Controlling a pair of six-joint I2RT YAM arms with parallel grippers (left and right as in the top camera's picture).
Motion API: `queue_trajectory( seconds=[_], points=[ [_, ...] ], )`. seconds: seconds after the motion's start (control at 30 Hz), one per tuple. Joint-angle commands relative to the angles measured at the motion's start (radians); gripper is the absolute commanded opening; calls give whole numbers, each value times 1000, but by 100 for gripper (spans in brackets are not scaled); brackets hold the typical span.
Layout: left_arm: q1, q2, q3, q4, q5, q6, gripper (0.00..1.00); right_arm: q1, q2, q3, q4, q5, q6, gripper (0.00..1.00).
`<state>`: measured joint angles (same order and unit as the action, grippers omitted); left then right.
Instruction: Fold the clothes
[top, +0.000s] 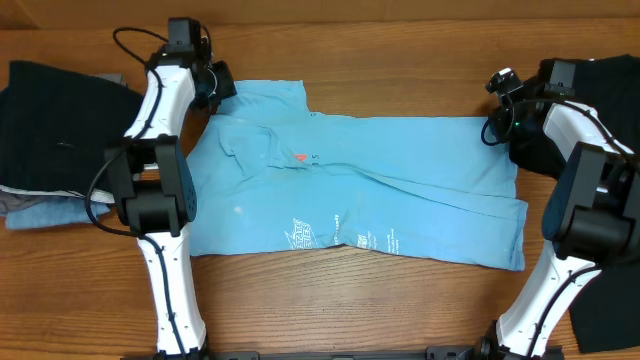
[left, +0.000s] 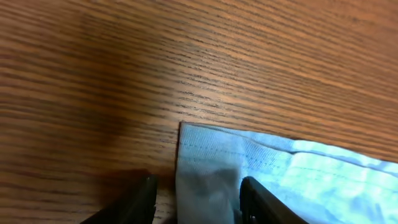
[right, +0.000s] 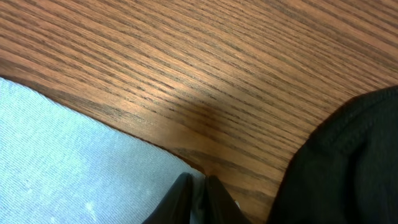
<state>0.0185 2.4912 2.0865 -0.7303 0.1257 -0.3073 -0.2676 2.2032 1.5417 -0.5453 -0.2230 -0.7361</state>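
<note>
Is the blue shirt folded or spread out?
Spread out: the shirt lies wide and creased across the table, lettering showing, no compact fold.

We are seeing the sky-blue T-shirt (top: 420, 170) lying spread, wrinkled, on the table (top: 350, 310), white lettering (top: 340, 238) at six o'clock, red mark (top: 301, 157) at ten.

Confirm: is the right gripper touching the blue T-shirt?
Touching. The right wrist view shows the right gripper closed on the edge of the blue T-shirt, with fabric pinched between its fingertips.
</note>
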Motion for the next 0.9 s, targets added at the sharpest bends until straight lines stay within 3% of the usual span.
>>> queue_trajectory(
  seconds=[0.0, 0.3, 0.4, 0.47, 0.53, 0.6, 0.7, 0.87],
  points=[
    [-49, 40, -10, -35, -169, 69, 49, -2, 36, -5, -6, -8, 12, 12],
    [-59, 65, -10, -27, -203, 73, 52, -2, 36, -5, 0, -8, 33, 12],
    [-59, 107, -10, -17, -151, 84, 52, -2, 36, -5, -1, -8, 33, 12],
    [-59, 132, -10, -16, -125, 84, 44, -2, 36, -5, 1, -8, 33, 12],
    [-59, 132, -10, -22, -130, 109, 13, -2, 36, -5, 2, -8, 33, 12],
    [-57, 125, 7, -48, -137, 135, 4, -2, 36, -5, 2, -8, 34, 11],
    [-51, 124, 70, -109, -137, 155, 4, -2, 36, -5, 6, -20, 34, 5],
    [-52, 124, 243, -217, -135, 155, 4, -2, 36, -5, 22, -36, 37, 4]
  ],
)
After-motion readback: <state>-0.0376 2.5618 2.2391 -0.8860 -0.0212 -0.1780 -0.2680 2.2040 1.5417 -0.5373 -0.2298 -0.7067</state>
